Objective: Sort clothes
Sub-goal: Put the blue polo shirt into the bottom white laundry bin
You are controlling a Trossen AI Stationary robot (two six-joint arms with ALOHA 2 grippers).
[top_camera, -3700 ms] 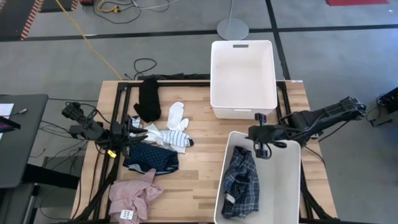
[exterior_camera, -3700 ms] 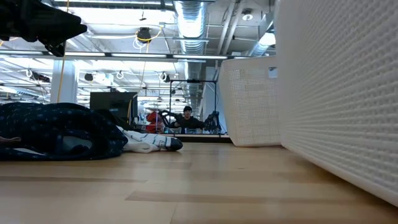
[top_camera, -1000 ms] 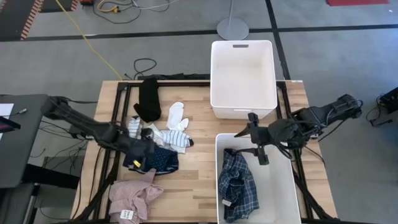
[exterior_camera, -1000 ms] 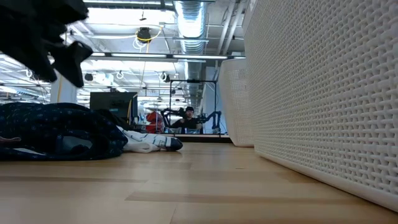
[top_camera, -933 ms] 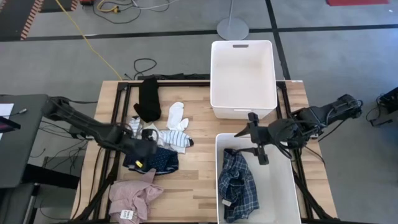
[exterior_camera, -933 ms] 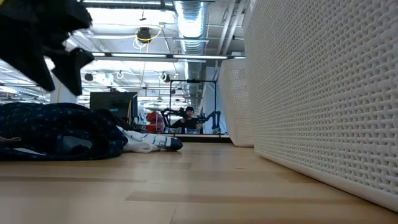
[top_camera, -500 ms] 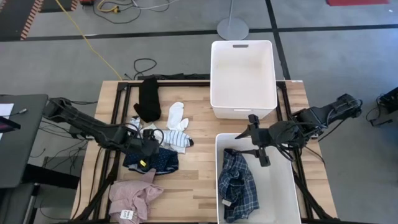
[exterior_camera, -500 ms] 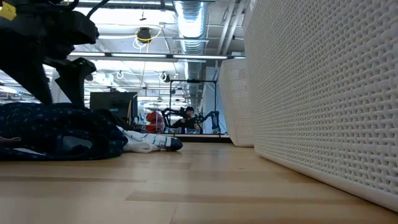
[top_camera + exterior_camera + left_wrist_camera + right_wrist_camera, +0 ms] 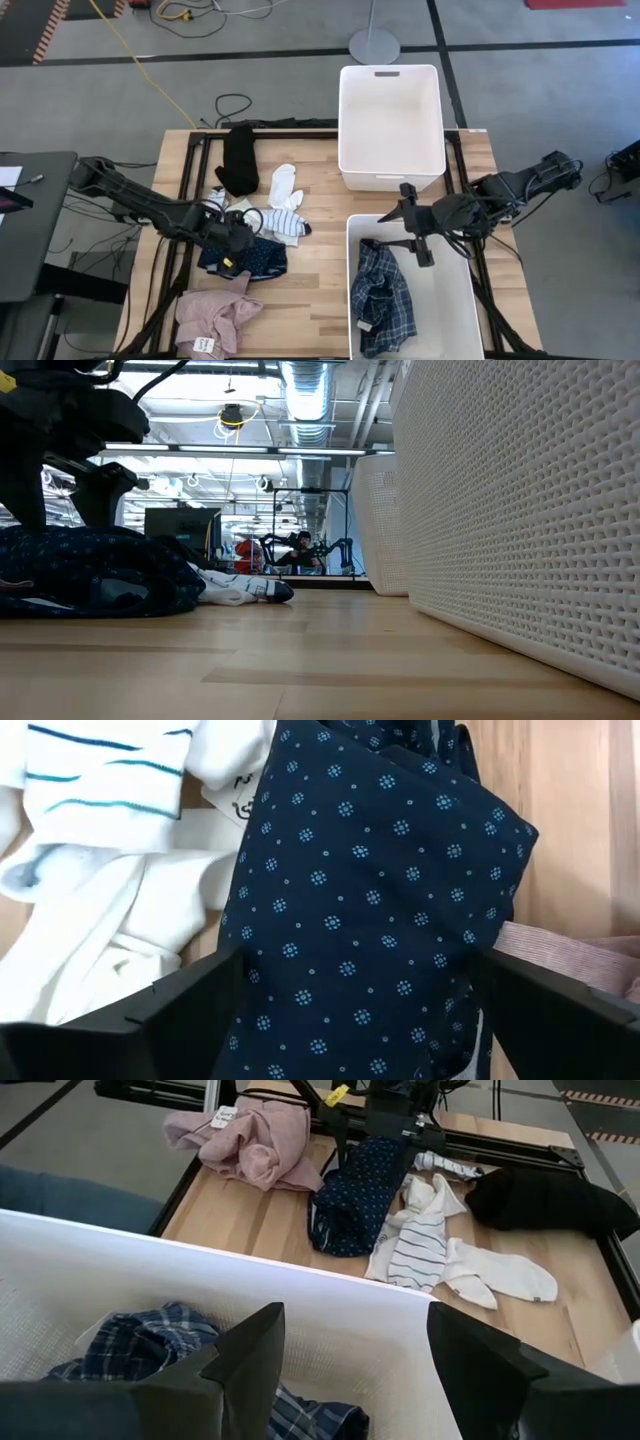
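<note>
Your left gripper (image 9: 237, 243) sits spread over the navy dotted piece (image 9: 245, 257), hemmed by the socks (image 9: 272, 221) on the far side and the pink piece (image 9: 215, 314) on the near side. Between that pile and the near bin (image 9: 455, 300) you have a bare strip of table (image 9: 315, 280). Your right gripper (image 9: 424, 243) hangs over that bin's far rim; the shirt (image 9: 381, 295) fills its left half.

Two white bins: one far (image 9: 391, 125), one near (image 9: 462, 300). One plaid shirt (image 9: 384, 297), inside near bin. On table: one black piece (image 9: 239, 159), one dotted piece (image 9: 258, 259), one pink piece (image 9: 216, 317). Socks (image 9: 283, 204) in heap, white and striped; exact number not clear. Two arms.
</note>
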